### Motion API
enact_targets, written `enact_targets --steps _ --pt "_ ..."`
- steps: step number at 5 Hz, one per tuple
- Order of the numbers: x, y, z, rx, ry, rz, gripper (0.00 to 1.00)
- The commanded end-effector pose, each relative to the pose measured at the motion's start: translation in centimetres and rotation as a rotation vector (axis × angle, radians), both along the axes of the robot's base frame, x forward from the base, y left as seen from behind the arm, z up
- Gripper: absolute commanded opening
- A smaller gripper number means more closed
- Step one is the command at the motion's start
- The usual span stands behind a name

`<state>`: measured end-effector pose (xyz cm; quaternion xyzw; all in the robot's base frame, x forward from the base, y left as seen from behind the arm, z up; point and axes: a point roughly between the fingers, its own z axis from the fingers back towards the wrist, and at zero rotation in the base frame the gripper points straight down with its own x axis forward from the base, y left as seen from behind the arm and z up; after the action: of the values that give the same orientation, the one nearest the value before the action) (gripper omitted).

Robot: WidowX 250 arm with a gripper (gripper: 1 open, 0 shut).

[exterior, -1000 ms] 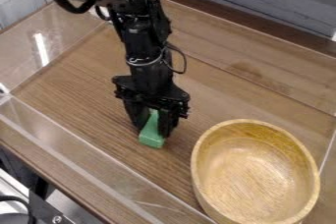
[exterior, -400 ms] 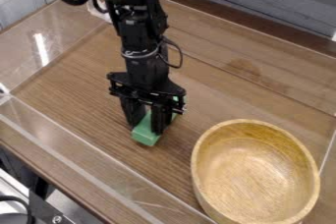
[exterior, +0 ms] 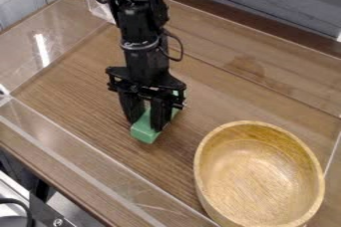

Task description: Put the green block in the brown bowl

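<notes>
A: Entry for lettering, labels, brands, numbers, signs: anything legible?

B: None. No readable mark on the robot arm, none on the green block, none on the brown bowl.

A: The table itself, along its edges and corners?

B: Wood grain only; no print, sticker or number. The clear side panels carry no text either.

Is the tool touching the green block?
Touching. The camera view shows the tool with its fingers closed against the sides of the green block.
</notes>
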<state>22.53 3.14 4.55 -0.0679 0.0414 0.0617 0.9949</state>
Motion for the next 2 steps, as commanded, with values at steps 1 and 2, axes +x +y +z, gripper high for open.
enact_targets --steps 1,2 --pt "1.07 0.64 2.11 0.012 -0.066 0.004 0.00" --pt "1.13 0.77 2.62 0.006 -0.068 0.003 0.00"
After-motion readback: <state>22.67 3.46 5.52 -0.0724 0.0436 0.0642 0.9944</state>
